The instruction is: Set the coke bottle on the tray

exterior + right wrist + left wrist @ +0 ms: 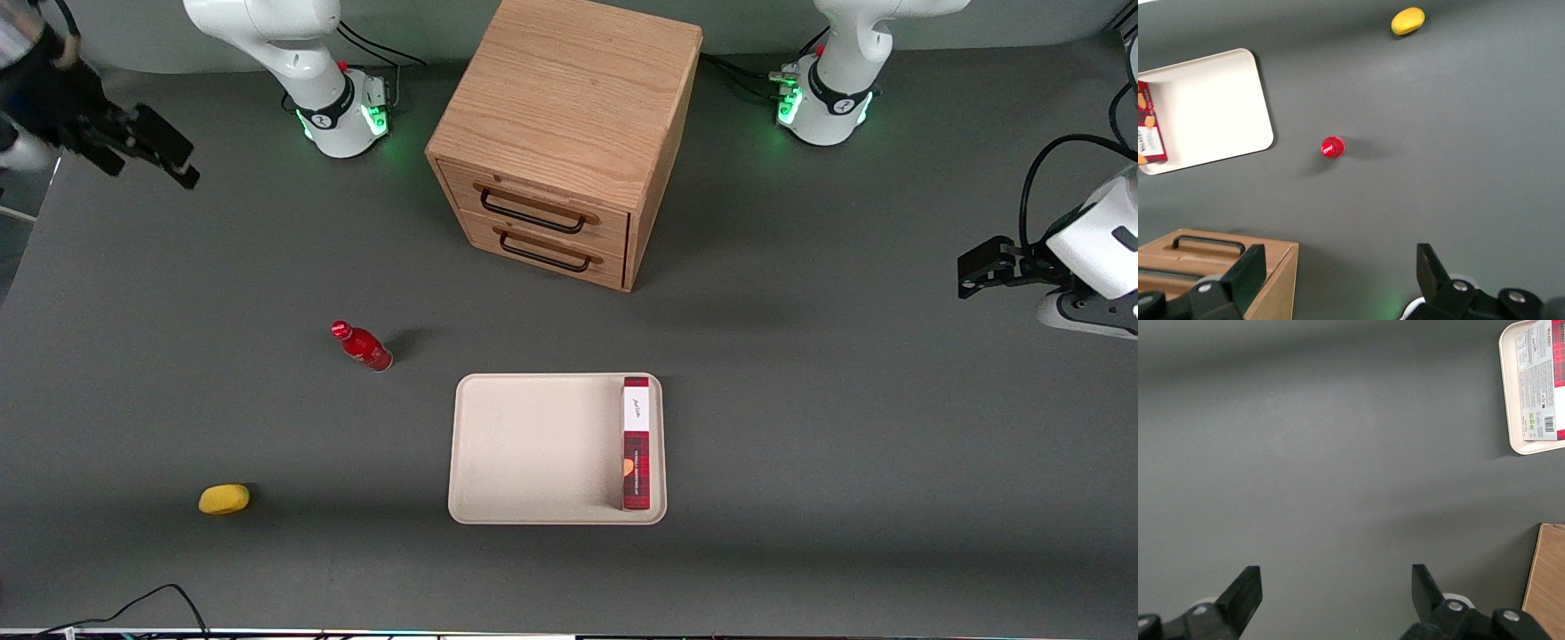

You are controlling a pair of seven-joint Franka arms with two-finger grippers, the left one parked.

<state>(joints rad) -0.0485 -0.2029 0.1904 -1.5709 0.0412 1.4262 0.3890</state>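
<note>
The coke bottle (pixel 362 346) is small, glossy red and capped, and it stands upright on the grey table, apart from the tray and toward the working arm's end. From the right wrist view I look down on its red cap (pixel 1333 147). The beige tray (pixel 533 444) (pixel 1211 107) lies flat, nearer the front camera than the cabinet. My gripper (pixel 182 169) (pixel 1339 260) hangs high at the working arm's end of the table, well away from the bottle and farther from the front camera. It is open with nothing between its fingers.
A long red plaid box (pixel 637 443) (pixel 1148 127) lies in the tray along one rim. A wooden drawer cabinet (pixel 569 124) (pixel 1218 273) stands mid-table with both drawers shut. A yellow lump (pixel 224 500) (pixel 1407 21) lies close to the front camera.
</note>
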